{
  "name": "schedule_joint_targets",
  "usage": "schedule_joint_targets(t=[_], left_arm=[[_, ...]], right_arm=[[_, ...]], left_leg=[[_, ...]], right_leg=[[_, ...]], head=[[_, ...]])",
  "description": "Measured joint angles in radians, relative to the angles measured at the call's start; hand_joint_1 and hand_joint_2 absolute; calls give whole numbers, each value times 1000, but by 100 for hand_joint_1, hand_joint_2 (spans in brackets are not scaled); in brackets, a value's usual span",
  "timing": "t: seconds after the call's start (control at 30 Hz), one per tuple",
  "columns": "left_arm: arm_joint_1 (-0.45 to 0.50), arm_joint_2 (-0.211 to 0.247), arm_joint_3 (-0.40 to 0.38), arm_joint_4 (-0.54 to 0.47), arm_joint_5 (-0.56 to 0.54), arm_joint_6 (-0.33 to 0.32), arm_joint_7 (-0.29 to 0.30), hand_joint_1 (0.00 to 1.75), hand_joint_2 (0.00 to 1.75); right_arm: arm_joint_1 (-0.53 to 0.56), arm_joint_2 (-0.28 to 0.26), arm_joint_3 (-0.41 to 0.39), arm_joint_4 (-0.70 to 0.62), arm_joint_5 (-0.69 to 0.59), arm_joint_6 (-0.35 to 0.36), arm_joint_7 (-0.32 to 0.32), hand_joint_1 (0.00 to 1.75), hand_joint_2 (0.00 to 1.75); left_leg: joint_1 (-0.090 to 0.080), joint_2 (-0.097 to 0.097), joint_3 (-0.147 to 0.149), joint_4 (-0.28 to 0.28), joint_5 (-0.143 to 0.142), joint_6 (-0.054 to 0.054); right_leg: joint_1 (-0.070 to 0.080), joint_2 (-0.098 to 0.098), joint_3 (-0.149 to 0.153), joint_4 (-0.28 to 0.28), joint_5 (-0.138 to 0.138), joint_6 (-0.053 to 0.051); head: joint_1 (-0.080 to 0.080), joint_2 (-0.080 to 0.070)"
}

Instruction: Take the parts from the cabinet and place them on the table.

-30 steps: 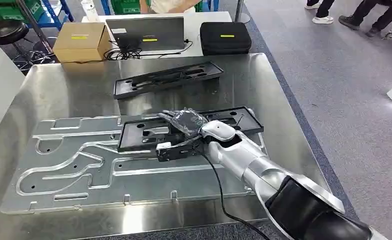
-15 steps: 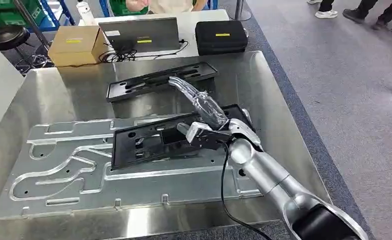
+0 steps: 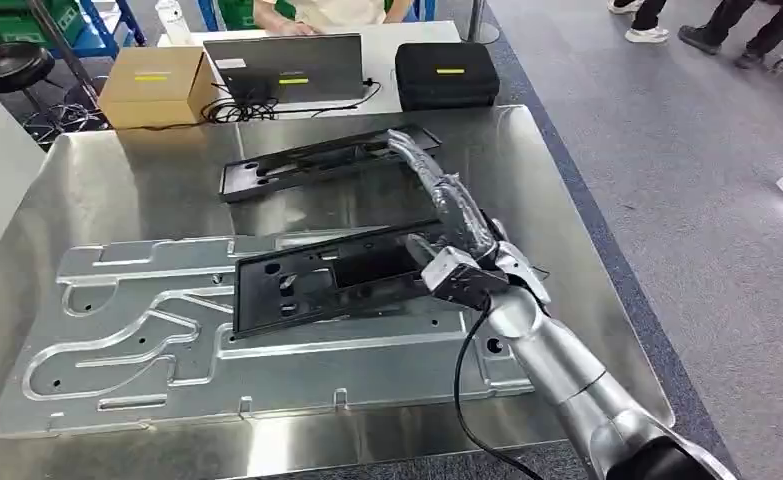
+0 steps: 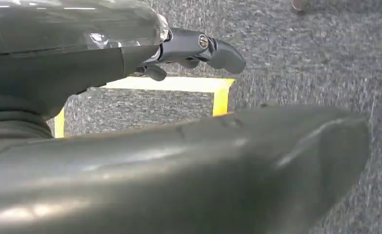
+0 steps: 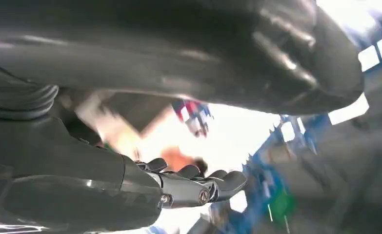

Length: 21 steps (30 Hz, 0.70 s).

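Black plastic parts: one (image 3: 342, 278) lies at frame centre on the aluminium fixture plate (image 3: 167, 340), another (image 3: 317, 160) above on the steel table (image 3: 97, 190). Right hand (image 3: 457, 225) hovers empty, fingers outstretched; left hand (image 4: 198, 48) holds nothing.

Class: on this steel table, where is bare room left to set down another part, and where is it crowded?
Free: the left strip of the steel table beside the far black part; the band between that part and the aluminium plate; the plate's own left half. Crowded: the near black part, with the right hand raised over it.
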<state>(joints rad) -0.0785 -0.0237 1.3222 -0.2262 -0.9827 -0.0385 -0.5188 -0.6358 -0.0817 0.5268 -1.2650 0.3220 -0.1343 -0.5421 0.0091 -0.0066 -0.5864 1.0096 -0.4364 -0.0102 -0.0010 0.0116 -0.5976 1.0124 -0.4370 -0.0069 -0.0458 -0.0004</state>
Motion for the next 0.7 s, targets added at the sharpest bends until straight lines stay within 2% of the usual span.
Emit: schedule_joint_targets(t=[0.03,0.07,0.1,0.13,0.17,0.2,0.23,0.3,0.33,0.37,0.47,0.5,0.53,0.57,0.63,0.67,0.7], left_arm=[[1,0,0,0,1,1,0,0,0],[3,0,4,0,6,14,-6,0,0],[4,0,6,0,8,18,-7,0,0],[5,0,8,0,11,21,-8,0,0],[8,0,11,0,15,24,-8,0,0],[12,0,18,0,21,27,-8,0,0],[18,-2,24,0,21,31,-8,0,0],[22,-4,28,0,23,35,-9,0,0],[21,-4,31,0,23,35,-10,0,0],[21,-4,32,0,24,35,-11,0,0],[22,-5,35,0,23,35,-11,0,0],[22,-5,39,0,23,35,-12,0,0],[22,-6,42,0,23,35,-12,0,0],[23,-6,45,0,23,35,-11,0,0],[21,-6,48,0,23,35,-12,0,0],[20,-6,48,0,23,35,-11,0,0],[20,-6,48,0,23,35,-12,0,0]], right_arm=[[8,-3,-6,-11,-4,-15,-8,0,0],[74,-31,-83,-134,-45,-156,-64,0,0],[103,-40,-109,-172,-57,-194,-81,0,0],[142,-51,-143,-221,-69,-226,-94,0,0],[188,-65,-181,-276,-81,-246,-106,0,0],[231,-77,-224,-333,-89,-253,-118,0,0],[267,-85,-263,-382,-89,-252,-131,0,0],[338,-92,-336,-472,-81,-249,-150,0,0],[366,-92,-366,-508,-71,-247,-152,0,0],[399,-92,-394,-542,-62,-244,-153,0,0],[476,-92,-445,-611,-50,-253,-158,0,0],[497,-92,-456,-626,-49,-260,-159,0,0],[514,-92,-465,-639,-48,-267,-159,0,0],[530,-92,-474,-652,-46,-271,-159,0,0],[553,-92,-484,-668,-46,-273,-159,0,0],[561,-92,-490,-674,-46,-273,-159,0,0],[570,-92,-494,-678,-46,-273,-159,0,0]], left_leg=[[-1,0,0,1,0,4],[7,1,3,-12,18,30],[6,1,1,-12,19,31],[6,0,-1,-12,19,32],[6,-2,-3,-10,19,32],[6,-4,-5,-8,19,32],[6,-4,-8,-5,19,32],[6,-3,-13,3,18,30],[6,-2,-16,8,18,26],[0,-4,-19,11,17,18],[2,-4,-19,4,30,0],[-1,-4,-26,5,30,-7],[3,-1,-33,22,2,-11],[4,1,-52,71,-51,-13],[5,1,-99,225,-154,-19],[5,1,-113,291,-188,-21],[5,1,-104,309,-194,-21]], right_leg=[[-2,0,1,-2,1,5],[-4,-4,-32,92,-80,24],[-5,-4,-65,173,-126,28],[-6,-4,-97,248,-159,30],[-7,-4,-118,300,-175,33],[-8,-4,-117,303,-166,34],[-10,-4,-96,263,-139,34],[-12,-8,3,80,-57,31],[-13,-9,40,7,-47,27],[-5,-8,38,7,-37,23],[-2,-5,30,11,-28,6],[-11,-7,27,2,-18,-4],[-12,-11,19,-1,-8,-12],[-12,-13,9,-1,-2,-20],[-10,-13,-14,0,15,-22],[-8,-13,-28,2,24,-22],[-7,-13,-41,3,34,-21]], head=[[0,0],[0,0],[0,0],[0,0],[0,0],[0,0],[0,0],[0,0],[0,0],[0,0],[0,0],[0,0],[0,0],[0,0],[0,0],[0,0],[0,0]])
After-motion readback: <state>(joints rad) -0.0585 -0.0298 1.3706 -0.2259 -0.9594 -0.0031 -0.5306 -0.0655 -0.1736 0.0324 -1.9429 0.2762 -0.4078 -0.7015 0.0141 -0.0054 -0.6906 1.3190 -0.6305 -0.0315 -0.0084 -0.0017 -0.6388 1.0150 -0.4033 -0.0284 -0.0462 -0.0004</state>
